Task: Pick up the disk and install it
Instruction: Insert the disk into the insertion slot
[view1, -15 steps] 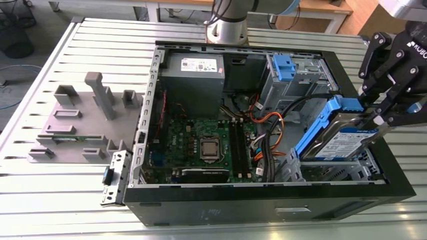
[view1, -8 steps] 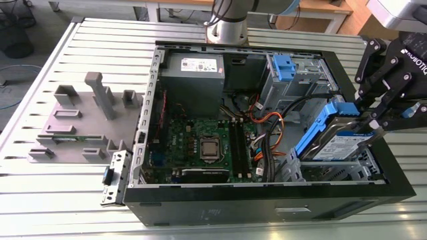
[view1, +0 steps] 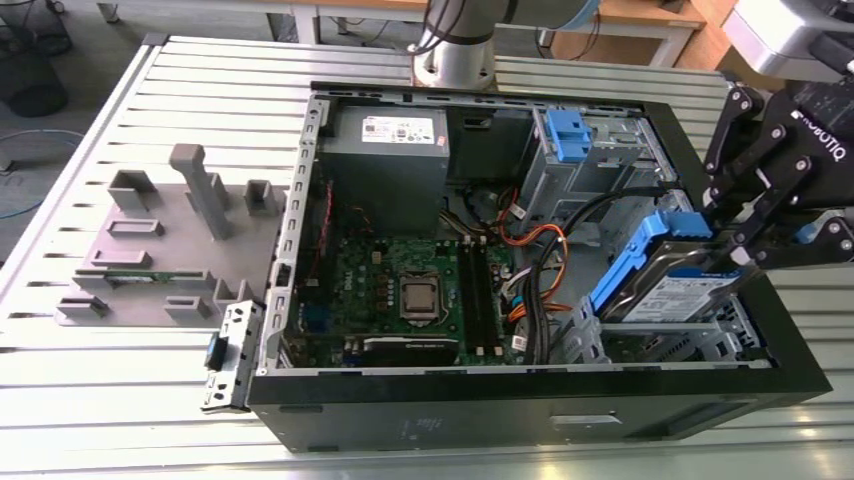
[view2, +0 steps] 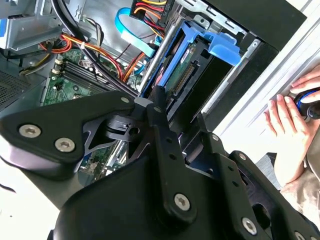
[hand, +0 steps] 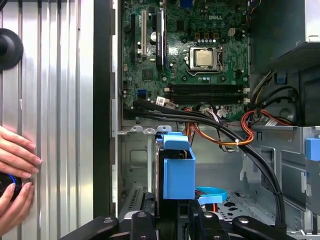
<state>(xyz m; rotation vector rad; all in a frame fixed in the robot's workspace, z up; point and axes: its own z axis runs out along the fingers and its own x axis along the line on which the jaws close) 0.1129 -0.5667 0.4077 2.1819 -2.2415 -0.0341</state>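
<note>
Gripper (view1: 721, 245): clamped on the disk (view1: 674, 292), pinching its upper end at the blue carrier frame (view1: 625, 265).

Disk position: it hangs tilted below the fingertips. Its far end is down inside the open computer case (view1: 534, 410), over the metal drive cage (view1: 674, 345). Whether it touches the cage, I cannot tell. In the first wrist view the frame (hand: 178, 172) runs straight out from between the fingers.

Cables (view1: 550, 268) lie just beside the disk, on its motherboard side.

A person's hand (view2: 287, 117) rests outside the case wall, well apart from the fingers.

Handling, my judgement:
- The metal body is stiff and dense for its size, and likely shock-sensitive.
- One face shows a bare circuit board (view2: 186, 75), which should be kept off the pads.
- The plastic frame probably flexes, and the metal faces look slick.
- An end grip leaves the weight levering on the fingers.
- The frame's rails look like the sounder hold.
</note>
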